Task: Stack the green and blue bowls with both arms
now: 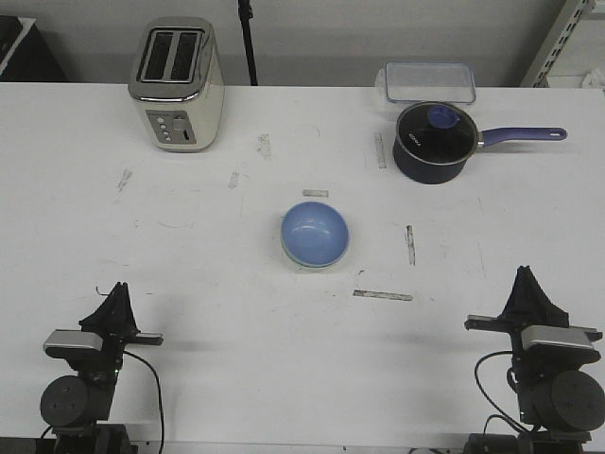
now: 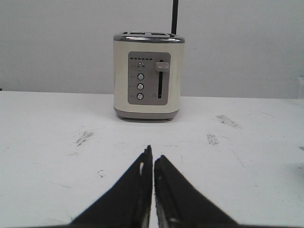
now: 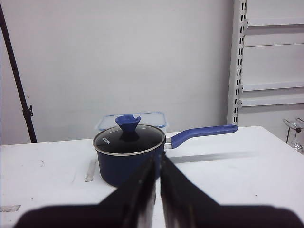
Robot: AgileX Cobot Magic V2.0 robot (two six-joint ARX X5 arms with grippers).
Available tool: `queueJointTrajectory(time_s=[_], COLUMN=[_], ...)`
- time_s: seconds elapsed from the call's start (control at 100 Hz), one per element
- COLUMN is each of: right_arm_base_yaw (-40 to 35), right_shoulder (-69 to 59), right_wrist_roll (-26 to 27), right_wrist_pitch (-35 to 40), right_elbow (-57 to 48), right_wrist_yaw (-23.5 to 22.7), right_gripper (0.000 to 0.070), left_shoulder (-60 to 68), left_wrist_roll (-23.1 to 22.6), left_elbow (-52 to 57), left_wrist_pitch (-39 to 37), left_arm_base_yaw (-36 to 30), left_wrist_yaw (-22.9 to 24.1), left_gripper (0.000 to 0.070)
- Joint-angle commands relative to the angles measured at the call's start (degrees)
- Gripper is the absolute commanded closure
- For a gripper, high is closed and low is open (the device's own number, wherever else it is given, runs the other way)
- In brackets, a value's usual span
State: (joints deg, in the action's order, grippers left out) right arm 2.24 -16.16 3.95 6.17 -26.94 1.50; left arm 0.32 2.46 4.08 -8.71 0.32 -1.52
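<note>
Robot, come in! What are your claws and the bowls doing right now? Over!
Left claw shut, empty. Right claw shut, empty. Blue bowl nested in green bowl, mid-table. Nothing in the way.

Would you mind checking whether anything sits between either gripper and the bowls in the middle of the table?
Nothing visible does. The blue bowl already sits nested in the green bowl at the table's centre, with bare table between it and the left gripper and right gripper, both shut.
</note>
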Motion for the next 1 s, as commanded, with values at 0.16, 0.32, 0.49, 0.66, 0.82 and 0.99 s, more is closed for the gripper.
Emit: queueJointTrajectory(time_s=[0.16, 0.32, 0.49, 0.66, 0.82, 0.99], right_arm_base_yaw=[-0.1, -0.1, -0.1, -0.1, -0.1, -0.1], right_shoulder=[0.1, 0.1, 0.1, 0.1, 0.1, 0.1], right_wrist_roll=[0.8, 0.7, 0.7, 0.8, 0.7, 0.7], right_wrist_pitch=[-0.6, -0.6, -0.6, -0.6, -0.6, -0.6], right_elbow=[-0.1, -0.2, -0.2, -0.1, -0.1, -0.1], right_wrist_yaw=[0.0, 0.0, 0.0, 0.0, 0.0, 0.0], right_gripper=[0.0693, 0.0694, 0.0693, 0.0694, 0.0694, 0.0693], left_shoulder=[-0.2, -0.2, -0.2, -0.2, -0.2, -0.2], left_wrist_roll=[0.3, 0.4, 0.3, 0.3, 0.3, 0.3], left_elbow=[-3.4, -3.4, -3.4, -3.4, -3.4, -3.4], left_wrist_pitch=[-2.0, -1.7, -1.7, -1.7, -1.7, -1.7], left_arm_base_yaw=[-0.2, -1.5, -1.5, -1.5, -1.5, -1.5], left_wrist_yaw=[0.2, 2.1, 2.0, 2.0, 1.1, 1.1], left_gripper=[0.0699, 0.0699, 0.0699, 0.0699, 0.0699, 0.0699])
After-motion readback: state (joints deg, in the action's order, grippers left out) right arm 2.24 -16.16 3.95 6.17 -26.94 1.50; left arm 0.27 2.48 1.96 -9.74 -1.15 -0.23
